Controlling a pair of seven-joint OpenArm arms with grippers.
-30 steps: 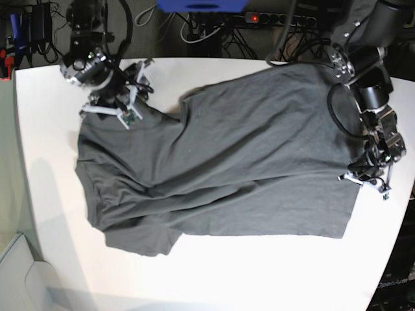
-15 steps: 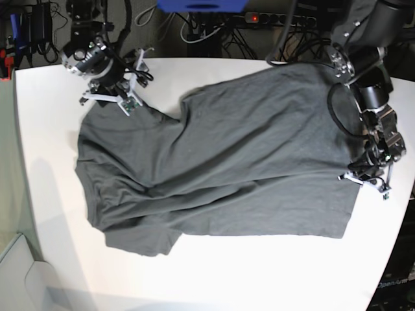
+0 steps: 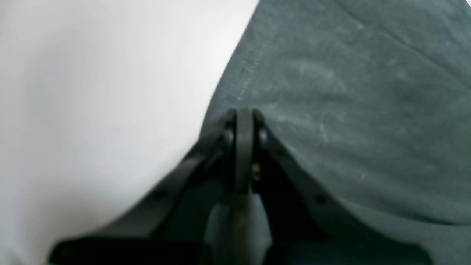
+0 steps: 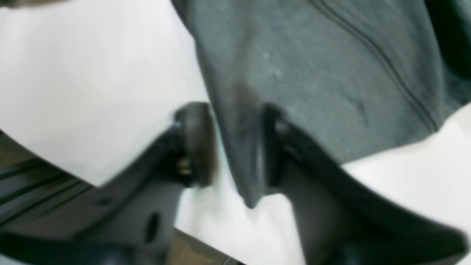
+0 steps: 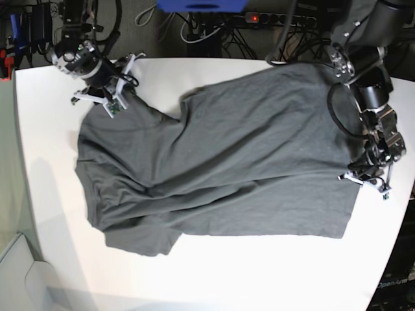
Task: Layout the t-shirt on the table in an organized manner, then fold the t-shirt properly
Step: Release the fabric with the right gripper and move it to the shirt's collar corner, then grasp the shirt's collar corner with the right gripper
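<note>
The dark grey t-shirt (image 5: 220,162) lies spread but wrinkled across the white table (image 5: 259,272), with its hem toward the right. Partway along the hem my left gripper (image 5: 369,176) is shut on the cloth. The left wrist view shows its jaws (image 3: 243,117) pressed together at the stitched hem of the t-shirt (image 3: 349,92). My right gripper (image 5: 104,98) sits at the shirt's far left corner. In the right wrist view its fingers (image 4: 235,140) straddle a hanging tip of the t-shirt (image 4: 312,73), partly closed, with a gap still showing on one side.
Cables, a power strip (image 5: 259,17) and a blue object (image 5: 201,5) lie beyond the far edge. The table's edge (image 4: 55,154) runs close under the right gripper. The table's right edge is close to the left gripper.
The right gripper moved up and left toward the table's far left corner, to the shirt's corner, and its jaws have narrowed around the cloth. The left gripper has stayed put.
</note>
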